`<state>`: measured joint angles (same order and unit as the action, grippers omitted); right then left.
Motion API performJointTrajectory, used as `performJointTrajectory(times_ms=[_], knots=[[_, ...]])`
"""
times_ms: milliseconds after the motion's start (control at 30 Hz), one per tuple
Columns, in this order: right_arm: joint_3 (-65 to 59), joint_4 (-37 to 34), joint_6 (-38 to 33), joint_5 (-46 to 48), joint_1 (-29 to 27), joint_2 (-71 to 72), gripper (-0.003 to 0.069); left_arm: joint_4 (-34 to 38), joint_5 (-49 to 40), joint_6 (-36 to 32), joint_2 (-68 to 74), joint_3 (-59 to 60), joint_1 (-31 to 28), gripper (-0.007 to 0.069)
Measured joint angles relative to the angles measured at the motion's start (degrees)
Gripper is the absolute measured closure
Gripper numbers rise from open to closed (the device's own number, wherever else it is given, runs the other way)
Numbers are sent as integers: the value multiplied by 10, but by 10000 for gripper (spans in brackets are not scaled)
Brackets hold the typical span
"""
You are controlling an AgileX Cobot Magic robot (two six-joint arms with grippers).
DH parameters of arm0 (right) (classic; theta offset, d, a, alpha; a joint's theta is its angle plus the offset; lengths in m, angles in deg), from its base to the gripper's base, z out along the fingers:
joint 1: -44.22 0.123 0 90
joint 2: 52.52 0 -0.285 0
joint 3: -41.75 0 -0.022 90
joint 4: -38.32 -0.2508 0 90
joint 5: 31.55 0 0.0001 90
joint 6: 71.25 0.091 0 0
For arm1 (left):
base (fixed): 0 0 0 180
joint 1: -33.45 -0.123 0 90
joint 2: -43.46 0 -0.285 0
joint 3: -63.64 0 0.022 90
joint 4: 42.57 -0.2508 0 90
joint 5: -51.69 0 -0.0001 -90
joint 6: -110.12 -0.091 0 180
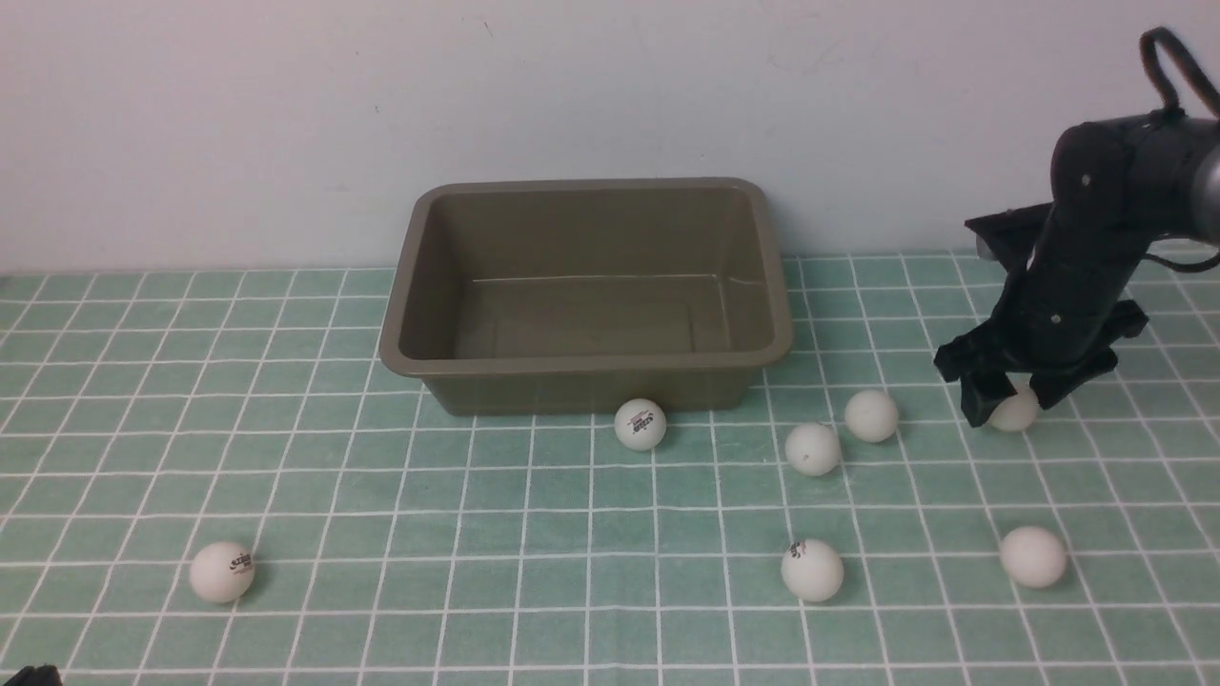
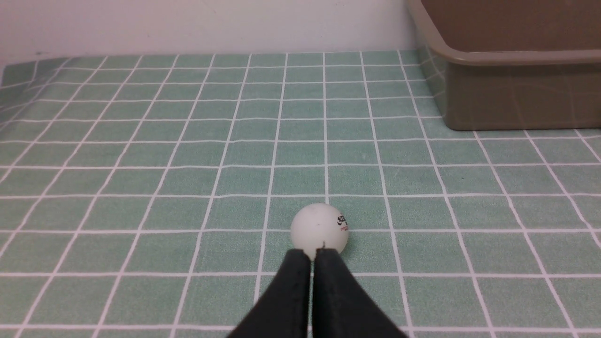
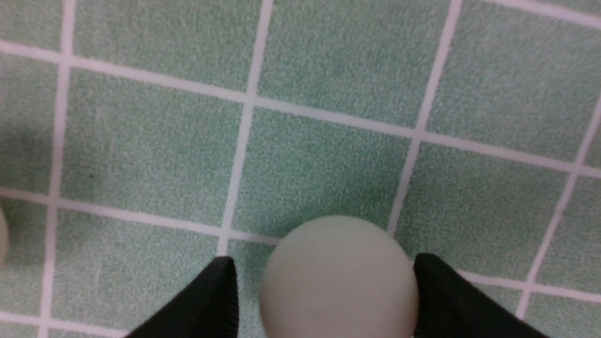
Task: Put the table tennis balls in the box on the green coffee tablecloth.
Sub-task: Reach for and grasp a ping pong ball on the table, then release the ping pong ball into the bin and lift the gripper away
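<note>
The olive-brown box (image 1: 583, 367) stands empty at the back middle of the green checked tablecloth (image 1: 477, 534). Several white table tennis balls lie on the cloth in front of it. My right gripper (image 1: 1010, 405) is lowered over the far right ball (image 1: 1016, 413). In the right wrist view the gripper (image 3: 321, 263) is open with that ball (image 3: 338, 277) between its fingers, one finger touching it and a gap at the other. My left gripper (image 2: 313, 252) is shut and empty, its tips nearer the front than a logo ball (image 2: 319, 230); that ball lies at the front left (image 1: 221, 572).
Other balls lie by the box's front wall (image 1: 640, 424), right of it (image 1: 812, 449) (image 1: 871, 415), and nearer the front (image 1: 812, 570) (image 1: 1033, 556). The box corner (image 2: 512, 70) shows in the left wrist view. A pale wall runs behind the table.
</note>
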<state>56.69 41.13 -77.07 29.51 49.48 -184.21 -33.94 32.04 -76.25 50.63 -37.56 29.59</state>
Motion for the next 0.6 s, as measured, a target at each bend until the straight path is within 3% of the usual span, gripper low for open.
performJointTrajectory(times_ms=[133, 333, 467, 600], knots=[[8, 0, 1, 7, 0, -4, 295, 0, 0, 0, 0, 0, 0, 629], [86, -5, 1, 69, 0, -3, 298, 0, 0, 0, 0, 0, 0, 629], [187, -65, -8, 93, -1, -3, 298, 0, 0, 0, 0, 0, 0, 629], [296, -172, -26, 95, 11, -2, 298, 0, 0, 0, 0, 0, 0, 629]])
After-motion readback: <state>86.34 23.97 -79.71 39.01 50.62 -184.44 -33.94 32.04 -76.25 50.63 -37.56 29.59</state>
